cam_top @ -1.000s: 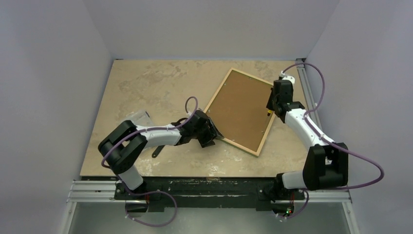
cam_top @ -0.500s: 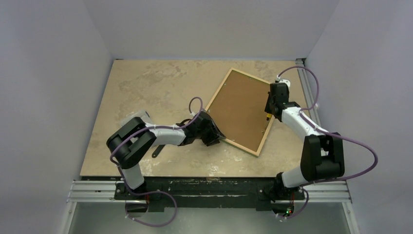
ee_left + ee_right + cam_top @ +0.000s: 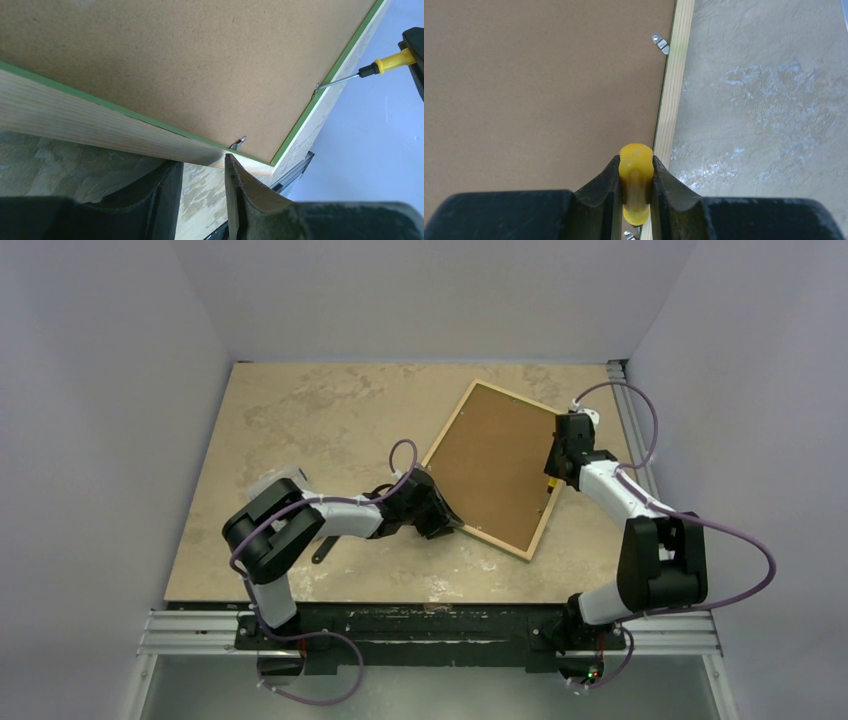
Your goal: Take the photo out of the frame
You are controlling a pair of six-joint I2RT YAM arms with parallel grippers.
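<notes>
The frame [image 3: 451, 426] lies face down and askew at the table's right, its brown backing board [image 3: 492, 468] up. The photo is hidden under that board. My left gripper [image 3: 452, 521] sits low at the frame's near-left edge. In the left wrist view its jaws [image 3: 202, 167] are open, bare table between them and the pale wood side [image 3: 75, 120] just past the tips. My right gripper [image 3: 636, 167] is shut on the yellow screwdriver [image 3: 636, 175]. The screwdriver's tip [image 3: 325, 85] rests at a metal tab on the frame's right edge.
Small metal tabs [image 3: 660, 43] [image 3: 239, 144] stick out over the backing board's edge. A dark flat piece [image 3: 320, 551] and a clear object [image 3: 283, 480] lie on the table by the left arm. A metal rail [image 3: 625, 410] runs along the table's right side. Grey walls enclose the table.
The left gripper's jaws have narrowed while it edged closer to the frame's near-left edge. The right arm shifted slightly, still holding the screwdriver at the frame's right edge.
</notes>
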